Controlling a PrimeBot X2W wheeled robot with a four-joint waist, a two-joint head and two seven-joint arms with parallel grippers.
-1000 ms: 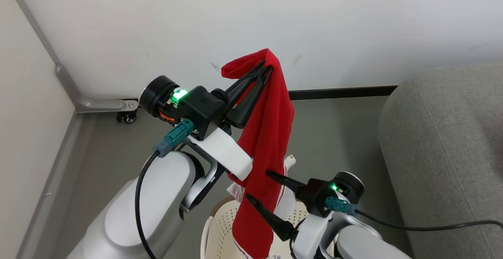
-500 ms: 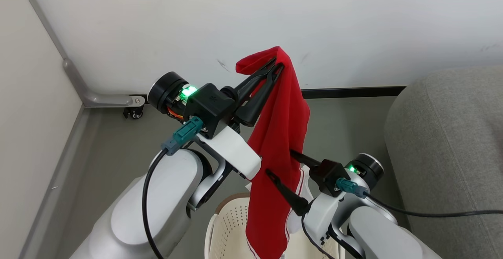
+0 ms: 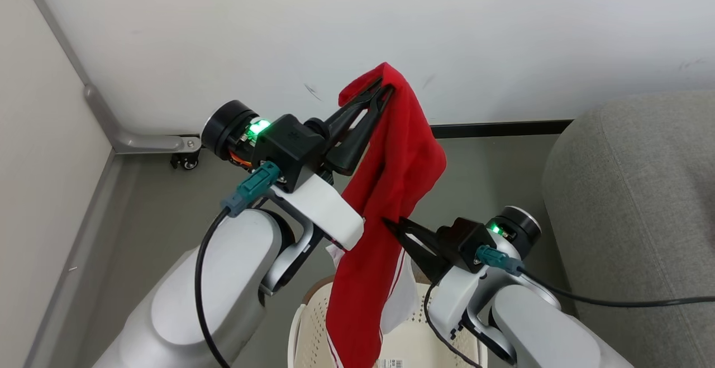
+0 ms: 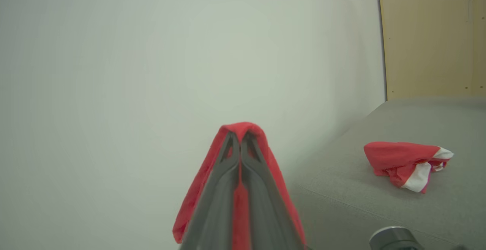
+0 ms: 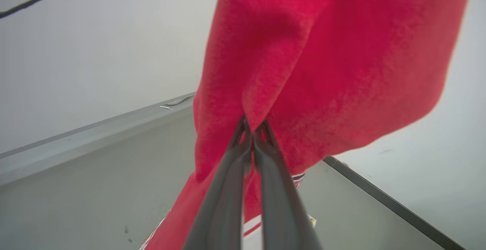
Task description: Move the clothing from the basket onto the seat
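the left gripper (image 3: 385, 86) is clenched on the top fold of the red clothing (image 3: 391, 189), so the soft jersey hangs long below it, above the holed plastic basket (image 3: 304, 323). the right gripper (image 3: 388, 222) pinches the cloth lower, probably to steady it. the woven grey seat (image 3: 631, 189) is beside this gripper, apart.

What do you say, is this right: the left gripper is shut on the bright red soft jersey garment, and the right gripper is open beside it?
No: the right gripper is also shut on the bright red jersey garment; the right wrist view shows it. The left gripper holds it as said.
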